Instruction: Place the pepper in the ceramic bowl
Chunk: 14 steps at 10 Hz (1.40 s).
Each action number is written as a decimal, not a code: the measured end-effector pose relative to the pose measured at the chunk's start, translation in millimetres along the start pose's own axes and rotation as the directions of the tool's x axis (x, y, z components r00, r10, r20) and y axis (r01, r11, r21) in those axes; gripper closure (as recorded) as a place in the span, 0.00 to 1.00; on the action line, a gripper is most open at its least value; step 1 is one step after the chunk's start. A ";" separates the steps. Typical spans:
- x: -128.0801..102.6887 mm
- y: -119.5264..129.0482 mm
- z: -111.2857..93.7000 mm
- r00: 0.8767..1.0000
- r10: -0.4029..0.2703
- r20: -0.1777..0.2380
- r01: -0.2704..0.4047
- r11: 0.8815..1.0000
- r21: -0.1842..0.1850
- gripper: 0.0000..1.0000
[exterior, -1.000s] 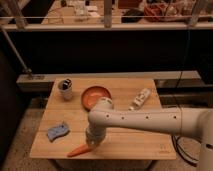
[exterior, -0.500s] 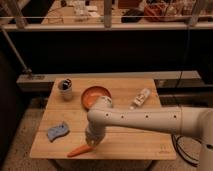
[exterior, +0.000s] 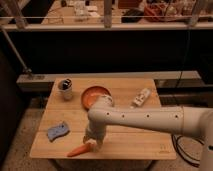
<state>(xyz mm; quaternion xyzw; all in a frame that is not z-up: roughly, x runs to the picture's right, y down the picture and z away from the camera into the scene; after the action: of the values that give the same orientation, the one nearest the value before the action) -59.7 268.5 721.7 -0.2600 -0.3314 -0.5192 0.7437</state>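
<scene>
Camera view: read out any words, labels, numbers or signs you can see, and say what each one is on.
No text can be read anywhere.
White packet: any label is too blurred to read.
Small mark near the table's front edge: too small to read.
Gripper, low by the pepper at the table's front: no lettering shows.
</scene>
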 end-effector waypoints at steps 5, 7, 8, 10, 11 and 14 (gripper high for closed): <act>0.2 -1.6 17.7 1.000 -0.015 0.012 0.014 1.000 0.004 0.26; 0.8 -3.9 17.6 1.000 -0.015 0.013 0.015 1.000 0.006 0.21; 0.2 -3.2 20.2 1.000 -0.018 0.016 0.018 1.000 0.003 0.26; 0.8 -2.6 27.6 1.000 -0.022 0.018 0.022 1.000 0.003 0.44; 0.5 -3.7 29.3 0.999 -0.025 0.020 0.025 1.000 0.003 0.53; -1.1 -5.8 34.4 0.999 -0.034 0.025 0.034 0.999 0.002 0.58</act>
<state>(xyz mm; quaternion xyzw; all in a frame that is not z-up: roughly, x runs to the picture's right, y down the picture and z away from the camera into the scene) -73.1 292.5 743.3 -0.2603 -0.3452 -0.5283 0.7308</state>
